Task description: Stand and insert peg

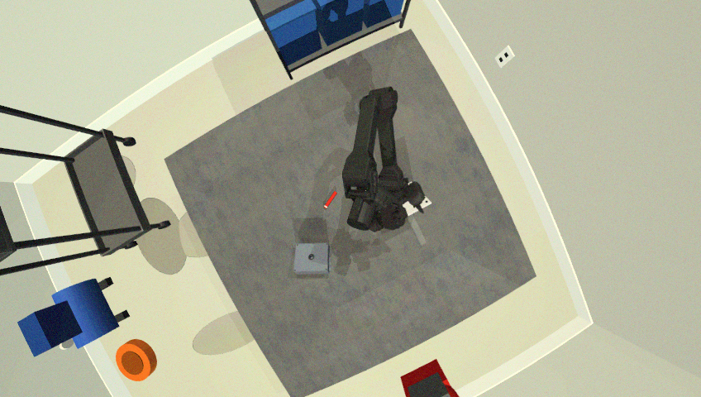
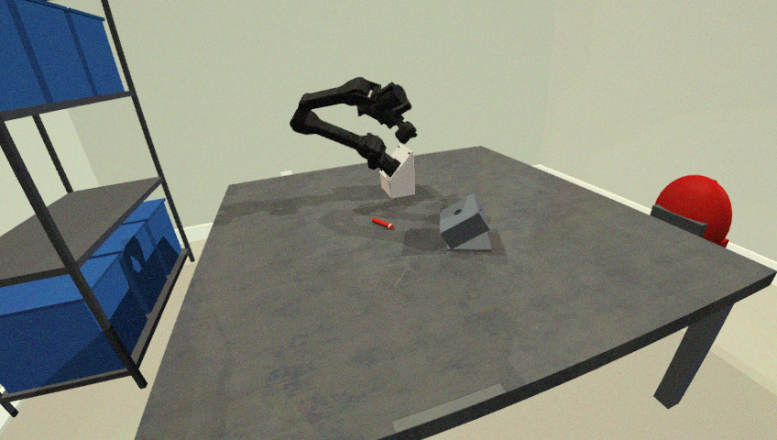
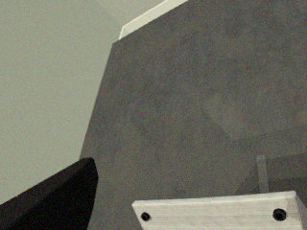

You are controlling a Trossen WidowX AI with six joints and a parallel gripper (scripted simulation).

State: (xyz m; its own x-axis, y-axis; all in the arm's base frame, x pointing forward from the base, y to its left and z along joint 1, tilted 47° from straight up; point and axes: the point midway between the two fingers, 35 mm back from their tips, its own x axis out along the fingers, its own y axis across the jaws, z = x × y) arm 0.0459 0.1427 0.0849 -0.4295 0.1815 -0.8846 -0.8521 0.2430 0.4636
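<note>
The red peg [image 1: 330,199] [image 2: 382,223] lies flat on the dark table [image 1: 442,147] [image 2: 327,326], with its white band at the end nearer the panel. The grey sloped panel [image 1: 317,265] [image 2: 463,225] stands a short way beyond the peg, with one round hole in its face. My gripper [image 2: 406,132] [image 1: 417,195] is open and empty. It hangs just above the arm's white base block [image 2: 400,174], well away from the peg. In the wrist view only one dark finger [image 3: 45,218] shows at the lower left; the peg and the panel do not show there.
A metal shelf with blue bins [image 1: 314,29] [image 2: 82,305] stands off the table's edge. A second rack [image 1: 98,191], a blue box [image 1: 69,319], an orange ring [image 1: 135,360] and a red object [image 1: 427,380] [image 2: 694,207] are on the floor around the table.
</note>
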